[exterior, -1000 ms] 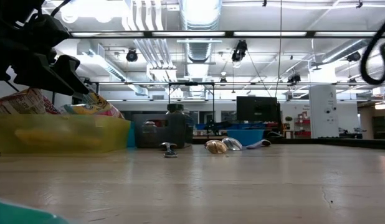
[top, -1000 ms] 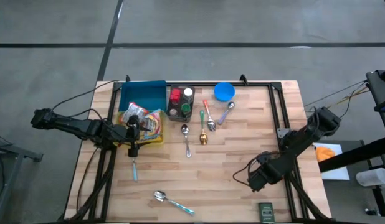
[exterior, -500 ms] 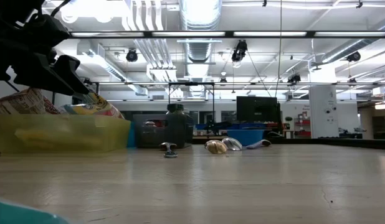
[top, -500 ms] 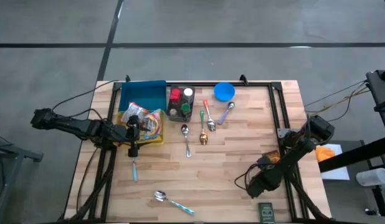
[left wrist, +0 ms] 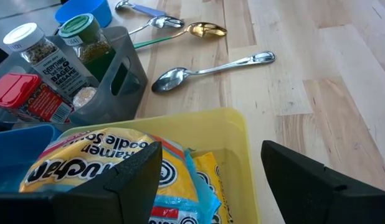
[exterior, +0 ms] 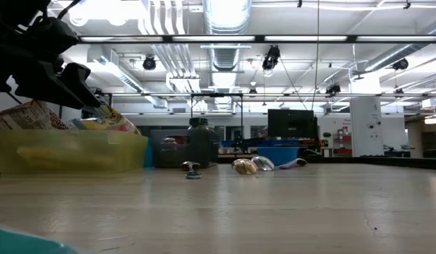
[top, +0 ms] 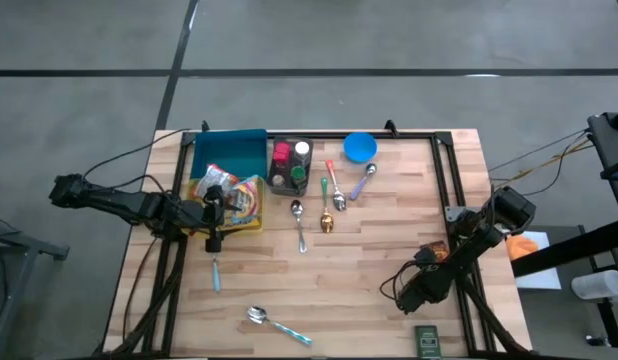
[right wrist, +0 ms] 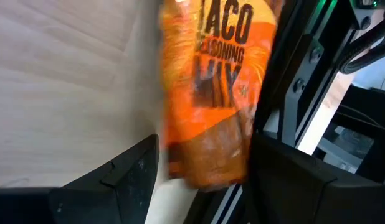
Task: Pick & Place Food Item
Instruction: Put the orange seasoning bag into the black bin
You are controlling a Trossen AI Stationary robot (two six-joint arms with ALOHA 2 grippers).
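An orange taco seasoning packet [right wrist: 211, 93] lies near the table's right edge, beside the black frame rail [right wrist: 292, 81]. A bit of it shows under my right arm as an orange spot [top: 436, 256]. My right gripper [right wrist: 205, 155] [top: 417, 290] is open and tipped downward, with a finger on each side of the packet's near end; I cannot tell whether they touch it. My left gripper [left wrist: 211, 162] [top: 213, 212] hangs open over the yellow bin [left wrist: 236, 124] [exterior: 70, 152], which holds ramen packets [left wrist: 99, 155].
A grey caddy of spice jars [top: 289, 165], a blue bowl [top: 360, 147] and several spoons [top: 329, 200] lie at the middle far side. A blue box [top: 229, 152] stands behind the bin. A blue-handled spoon [top: 279, 322] and a dark green pack [top: 426, 340] lie near the front edge.
My right gripper has sunk toward the table at its right near corner and tipped further downward, its fingers keeping the same gap. The orange packet has come into sight under the arm in the high view.
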